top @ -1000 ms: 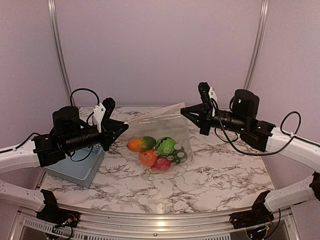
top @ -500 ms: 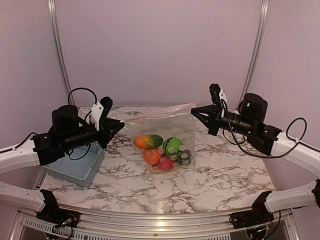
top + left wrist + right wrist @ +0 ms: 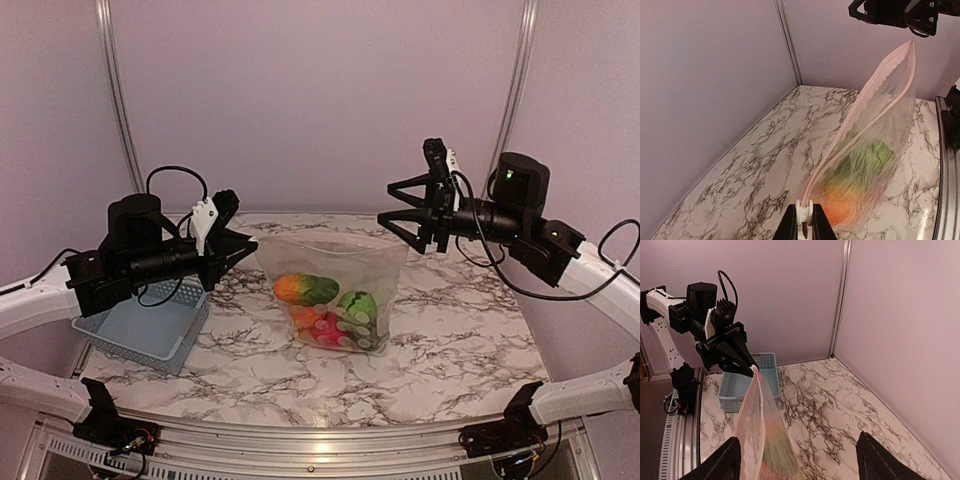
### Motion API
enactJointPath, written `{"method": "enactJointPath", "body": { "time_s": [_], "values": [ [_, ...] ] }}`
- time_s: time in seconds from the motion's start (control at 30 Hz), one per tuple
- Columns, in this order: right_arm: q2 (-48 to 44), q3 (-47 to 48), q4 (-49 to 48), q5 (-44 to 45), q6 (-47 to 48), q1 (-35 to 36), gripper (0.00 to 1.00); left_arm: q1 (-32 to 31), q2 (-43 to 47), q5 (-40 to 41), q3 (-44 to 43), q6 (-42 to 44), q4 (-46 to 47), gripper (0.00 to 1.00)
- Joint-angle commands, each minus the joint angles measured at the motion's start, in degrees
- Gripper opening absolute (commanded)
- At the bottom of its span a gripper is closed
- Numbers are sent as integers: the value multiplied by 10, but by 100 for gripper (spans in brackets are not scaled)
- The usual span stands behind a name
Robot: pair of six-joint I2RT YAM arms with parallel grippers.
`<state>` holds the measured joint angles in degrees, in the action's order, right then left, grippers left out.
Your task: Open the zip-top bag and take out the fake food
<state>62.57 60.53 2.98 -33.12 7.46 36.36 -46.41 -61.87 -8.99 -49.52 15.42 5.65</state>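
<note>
Zip-top bag (image 3: pixel 335 270) is suspended upright over the middle of the bench (image 3: pixel 455 340), mouth edge uppermost and drawn out roughly level between the two arms. Whether its lower edge bears on the bench surface cannot be confirmed from the overhead view. Fake food (image 3: pixel 325 308) is inside the bag, bunched at the bottom: an orange-and-green piece on top, a green piece to its right, and red and orange pieces beneath. Zip strip (image 3: pixel 856 106) reads as a pinkish band running the full length of the mouth; whether it is sealed cannot be told. Left fingers (image 3: pixel 240 247) (image 3: pixel 790 227) are closed tight on the near-left corner of the strip, with the strip's end pinched between them. Right fingers (image 3: pixel 395 224) (image 3: pixel 880 462) stand spread wide, gripping nothing. The bag's far corner lies just below them, and the wrist view shows the bag's edge running up through the gap without contact on either side. A light blue slatted basket (image 3: pixel 150 325) sits on the bench beneath the left arm, well apart from the bag.
</note>
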Motion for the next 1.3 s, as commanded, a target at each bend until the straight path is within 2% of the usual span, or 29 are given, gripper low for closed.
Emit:
{"method": "enactJointPath", "body": {
  "time_s": [0.0, 0.23, 0.53, 0.83, 0.93, 1.07, 1.1, 1.23, 1.27],
  "values": [
    [18, 96, 113, 22, 21, 19, 74, -9, 2, -24, -32, 40, -21, 6],
    [106, 244, 295, 96, 38, 84, 63, -26, -16, -16, -62, 62, -54, 5],
    [175, 321, 409, 152, -10, 174, 61, -40, -29, -3, -78, 74, -55, 5],
    [231, 374, 482, 213, -23, 183, 52, -48, -34, 2, -83, 77, -56, 5],
    [247, 381, 500, 228, -24, 183, 45, -49, -35, 5, -84, 78, -56, 5],
    [263, 383, 510, 205, -22, 183, 37, -49, -38, 11, -86, 79, -54, 5],
    [266, 383, 511, 205, -22, 182, 32, -49, -39, 13, -86, 79, -53, 5],
    [269, 383, 506, 225, -25, 182, 0, -49, -40, 22, -81, 77, -48, 5],
    [269, 382, 501, 227, -27, 181, 0, -49, -40, 26, -80, 75, -46, 5]
  ]
}}
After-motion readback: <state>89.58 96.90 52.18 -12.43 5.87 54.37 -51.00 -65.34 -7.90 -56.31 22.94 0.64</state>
